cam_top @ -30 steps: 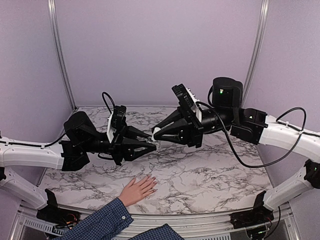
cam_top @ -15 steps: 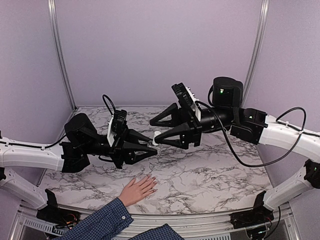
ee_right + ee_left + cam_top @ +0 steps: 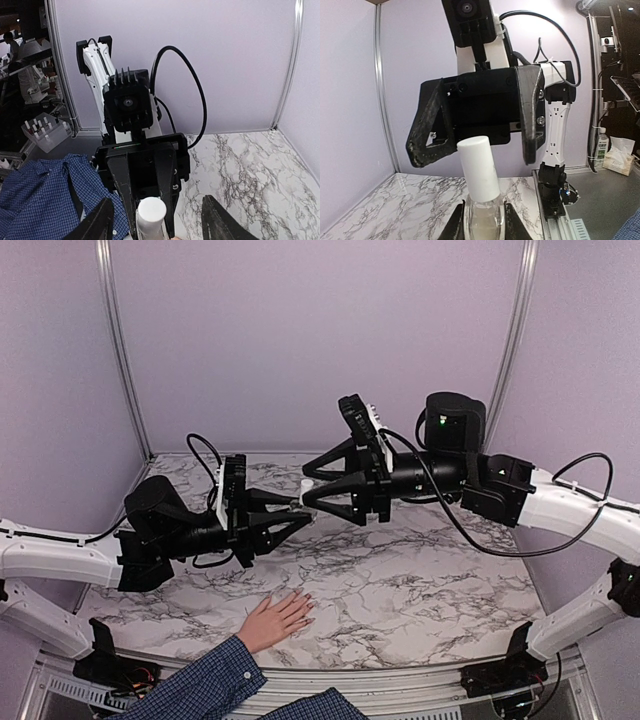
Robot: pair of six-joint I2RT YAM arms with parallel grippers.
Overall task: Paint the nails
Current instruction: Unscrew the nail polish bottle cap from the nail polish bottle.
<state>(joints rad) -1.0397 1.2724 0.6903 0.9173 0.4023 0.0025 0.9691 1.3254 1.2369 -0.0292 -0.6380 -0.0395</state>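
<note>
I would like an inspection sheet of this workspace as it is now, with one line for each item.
surface: white marble-patterned table, flat.
job's things: light-skinned hand in a blue plaid sleeve lies palm down at the near edge; nails too small to judge.
clutter: nothing seen.
grippers: left gripper shut on a clear glass bottle with a white cap; right gripper open, jaws either side of the cap, apart from it.
cables: black cables loop along both arms.
surroundings: lilac walls, metal corner posts.

No legible text — no labels, numbers

Robot lab, lilac booth walls (image 3: 300, 340), marble tabletop (image 3: 430, 585)
</note>
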